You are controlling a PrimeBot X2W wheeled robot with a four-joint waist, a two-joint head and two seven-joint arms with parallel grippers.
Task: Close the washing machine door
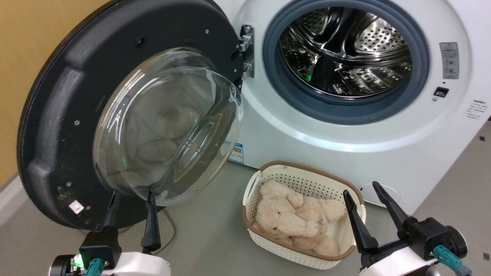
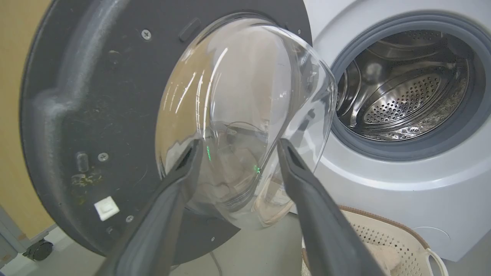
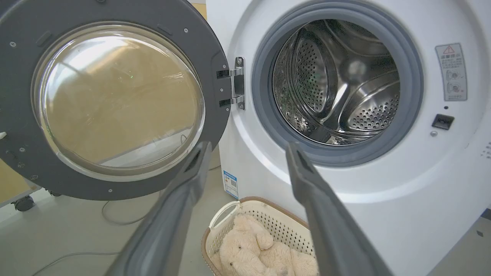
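The washing machine door point(image 1: 69, 115) point(image 2: 88, 107) point(image 3: 115, 99) hangs wide open to the left on its metal hinge point(image 1: 247, 50), its clear glass bowl bulging toward me. The white washing machine point(image 1: 345, 130) point(image 3: 383, 199) shows its steel drum point(image 1: 345, 53) inside the grey-blue gasket. My left gripper point(image 1: 132, 193) point(image 2: 238, 147) is open, empty, just below the bowl's lower rim. My right gripper point(image 1: 362, 191) point(image 3: 247, 149) is open and empty, in front of the machine above the basket.
A white and brown laundry basket point(image 1: 307, 172) point(image 3: 245, 214) holding a beige plush bear point(image 1: 295, 218) stands on the grey floor before the machine. A cable point(image 3: 115, 214) lies on the floor under the door. A yellow wall point(image 1: 23, 57) is at the left.
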